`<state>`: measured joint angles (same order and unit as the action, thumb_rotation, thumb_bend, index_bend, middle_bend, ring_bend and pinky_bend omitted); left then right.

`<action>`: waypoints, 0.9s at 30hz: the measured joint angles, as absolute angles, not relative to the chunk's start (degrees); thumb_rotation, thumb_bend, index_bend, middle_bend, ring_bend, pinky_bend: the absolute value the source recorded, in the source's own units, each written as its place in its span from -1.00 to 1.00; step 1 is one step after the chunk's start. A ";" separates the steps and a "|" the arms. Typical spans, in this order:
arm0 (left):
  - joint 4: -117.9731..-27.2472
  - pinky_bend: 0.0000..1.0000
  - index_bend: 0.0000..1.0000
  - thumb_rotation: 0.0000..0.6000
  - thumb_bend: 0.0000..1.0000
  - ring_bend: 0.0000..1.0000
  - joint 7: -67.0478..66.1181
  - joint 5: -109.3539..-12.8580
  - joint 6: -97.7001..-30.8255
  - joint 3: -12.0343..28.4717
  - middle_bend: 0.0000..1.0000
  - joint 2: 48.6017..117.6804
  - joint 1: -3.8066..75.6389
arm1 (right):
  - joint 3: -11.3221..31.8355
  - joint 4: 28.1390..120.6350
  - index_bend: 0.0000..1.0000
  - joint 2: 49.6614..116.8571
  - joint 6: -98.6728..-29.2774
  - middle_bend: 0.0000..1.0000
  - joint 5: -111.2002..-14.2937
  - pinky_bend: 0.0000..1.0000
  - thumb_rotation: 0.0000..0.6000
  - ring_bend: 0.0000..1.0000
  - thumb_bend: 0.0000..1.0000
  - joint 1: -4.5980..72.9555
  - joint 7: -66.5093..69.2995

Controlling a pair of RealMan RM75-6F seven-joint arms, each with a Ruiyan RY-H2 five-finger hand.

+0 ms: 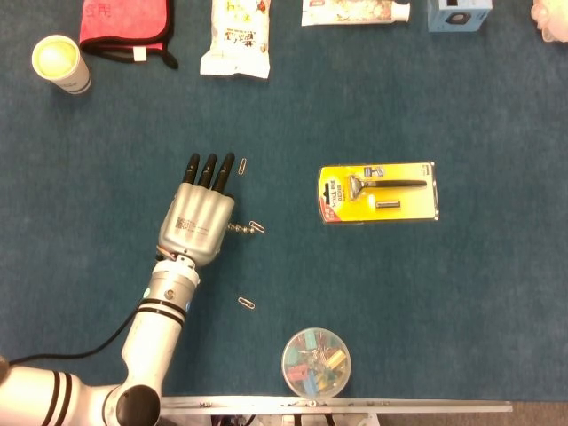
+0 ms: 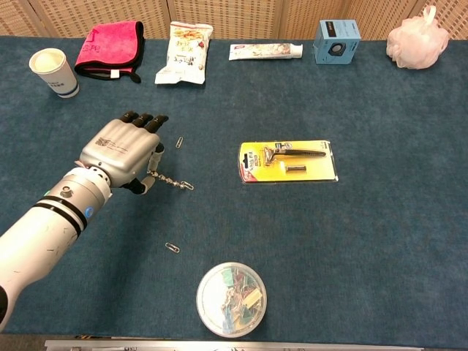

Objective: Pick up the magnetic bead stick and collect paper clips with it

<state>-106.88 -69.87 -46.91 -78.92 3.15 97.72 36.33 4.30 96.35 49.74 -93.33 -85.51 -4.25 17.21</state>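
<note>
The dark blue felt-covered desk is basically one big flat pickup zone, so the trick here is just keeping the stick low and level. The left silver robot hand with black fingertips is clamped around the thin silvery magnetic bead stick, which pokes out sideways toward the middle of the desk. The right robot hand isn't in either view.

The tip of the stick sits right at a small silver paper clip; from the head view it looks like they're touching, but I can't say for sure it's latched on. I'd nudge the tip across the clip rather than stab down, since the felt could snag it.

Three clips show in all: besides the one at the tip, there's one just past the fingertips, and one nearer the front edge, well apart from the hand. I'd grab the fingertip one next, since it looks like the shorter move, then swing down to the front one.

Watch out for the round clear plastic tub of coloured binder clips near the front edge. If those are steel, they'd probably jump onto the stick too.
</note>
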 measured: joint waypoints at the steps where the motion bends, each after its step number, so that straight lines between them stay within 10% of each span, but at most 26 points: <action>1: -106.67 -0.89 0.08 1.00 -0.26 -1.00 -69.77 -46.69 -78.85 3.20 -1.00 97.86 36.49 | 4.32 96.33 -0.62 49.72 -93.41 -0.63 -85.50 -0.37 1.00 -0.76 -0.98 -4.31 17.26; 27: -107.14 -0.89 0.08 1.00 -0.26 -1.00 -67.49 -45.87 -81.18 5.75 -1.00 95.43 38.20 | 4.65 96.16 -0.62 49.62 -93.92 -0.63 -85.38 -0.37 1.00 -0.76 -0.98 -4.79 17.68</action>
